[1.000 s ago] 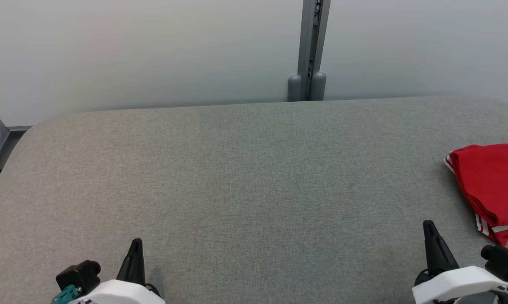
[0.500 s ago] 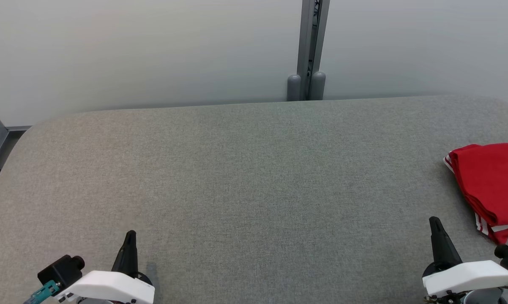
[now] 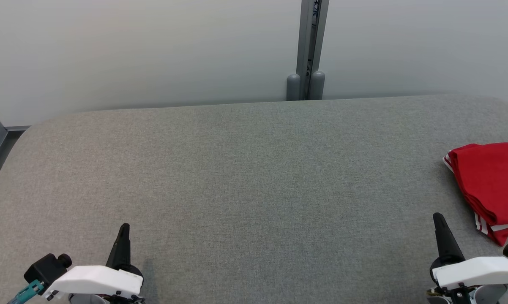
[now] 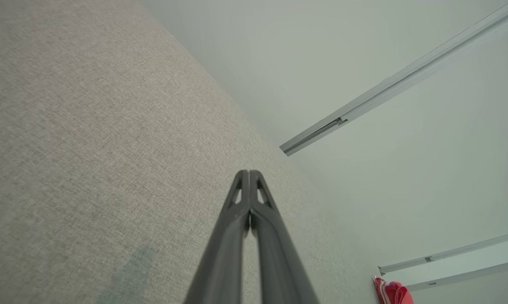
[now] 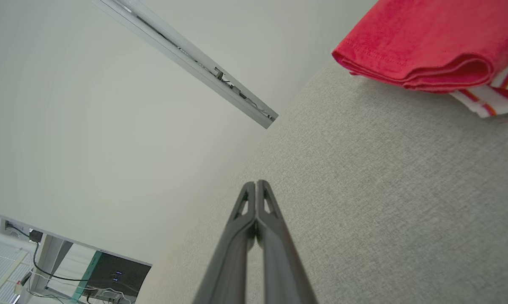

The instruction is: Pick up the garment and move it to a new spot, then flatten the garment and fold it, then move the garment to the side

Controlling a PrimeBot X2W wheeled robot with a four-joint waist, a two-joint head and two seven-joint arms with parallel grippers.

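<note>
Garment (image 3: 490, 181) folded and set aside, so task judged as good as done. Largest first: grey padded table (image 3: 254, 169), rounded at its corners. Next, garment: red, white striped trim peeking from beneath, parked at table's right side and cut off by head view's border. Smallest: left gripper (image 3: 124, 230) and right gripper (image 3: 439, 219), both pinched shut on nothing, low over near edge, well apart; right one near garment, not touching. Risk of snagging the fold with a sideways swing of right gripper, undoing it or shoving it overboard. Distance from garment to right drop: cannot tell. Bare cloth across middle and left; ample room there for pulling back.
</note>
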